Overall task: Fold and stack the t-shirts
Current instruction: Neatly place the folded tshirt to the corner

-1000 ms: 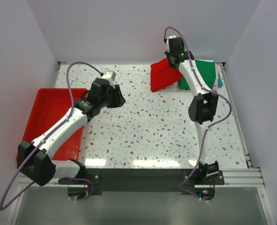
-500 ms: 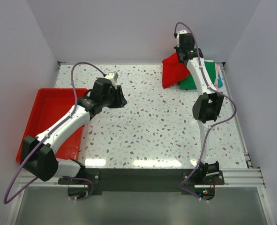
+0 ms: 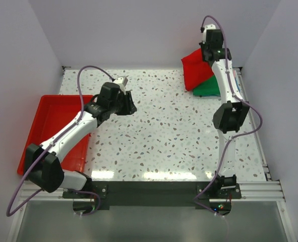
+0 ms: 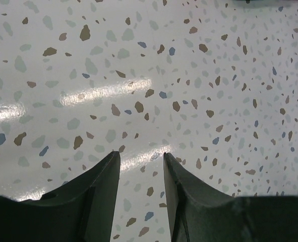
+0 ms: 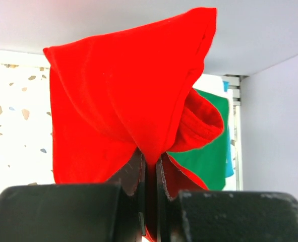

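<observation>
The right pincer [image 5: 150,162] was clamped on a bunched fold of the red t-shirt [image 5: 118,101]. The shirt hung at the far right corner, partly over the green t-shirt [image 3: 209,89] on the counter [image 3: 179,136]. The left pincer [image 4: 141,164], part open and empty, hovered well apart to the left. Open counter lay near and left of the cloth, with walls close behind and to the right.

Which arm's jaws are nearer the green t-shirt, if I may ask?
Right arm: its jaws pinch the red t-shirt right by the green t-shirt. The left arm holds its jaws open over the table, far leftward.
</observation>
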`<action>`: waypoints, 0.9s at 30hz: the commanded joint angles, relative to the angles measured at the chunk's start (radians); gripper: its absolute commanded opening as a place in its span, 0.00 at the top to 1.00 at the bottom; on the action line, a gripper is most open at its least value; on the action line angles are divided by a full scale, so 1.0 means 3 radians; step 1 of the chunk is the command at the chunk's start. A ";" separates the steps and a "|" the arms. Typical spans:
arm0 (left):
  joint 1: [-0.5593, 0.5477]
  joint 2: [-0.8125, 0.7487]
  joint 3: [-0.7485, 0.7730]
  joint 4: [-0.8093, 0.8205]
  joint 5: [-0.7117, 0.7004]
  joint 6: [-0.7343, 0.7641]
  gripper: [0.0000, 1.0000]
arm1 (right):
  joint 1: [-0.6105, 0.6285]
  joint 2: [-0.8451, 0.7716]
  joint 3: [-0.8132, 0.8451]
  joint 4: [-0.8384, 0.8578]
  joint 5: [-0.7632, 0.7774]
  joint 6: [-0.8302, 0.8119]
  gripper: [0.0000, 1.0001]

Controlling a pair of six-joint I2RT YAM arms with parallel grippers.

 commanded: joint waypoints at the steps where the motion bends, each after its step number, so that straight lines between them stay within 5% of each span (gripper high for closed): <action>1: 0.0022 0.0026 0.0139 0.0097 0.0102 0.0079 0.55 | -0.0118 -0.0398 0.0022 0.0228 -0.0055 0.0071 1.00; 11: 0.0022 0.0108 0.0149 0.0102 0.0178 0.0114 0.55 | -0.0323 -0.0403 -0.0434 0.0320 -0.0077 0.0215 1.00; 14: 0.0022 0.0144 0.0144 0.0128 0.0240 0.0130 0.52 | -0.0364 -0.0281 -0.0465 0.0203 0.0244 0.0398 0.47; 16: 0.0027 0.0154 0.0124 0.0163 0.0276 0.0130 0.49 | -0.0450 -0.0219 -0.0287 0.0040 0.0282 0.0703 0.01; 27: 0.0022 0.0088 0.0016 0.0404 0.0409 0.0048 0.43 | -0.0196 -0.1093 -0.1021 0.0130 -0.0434 0.1600 0.01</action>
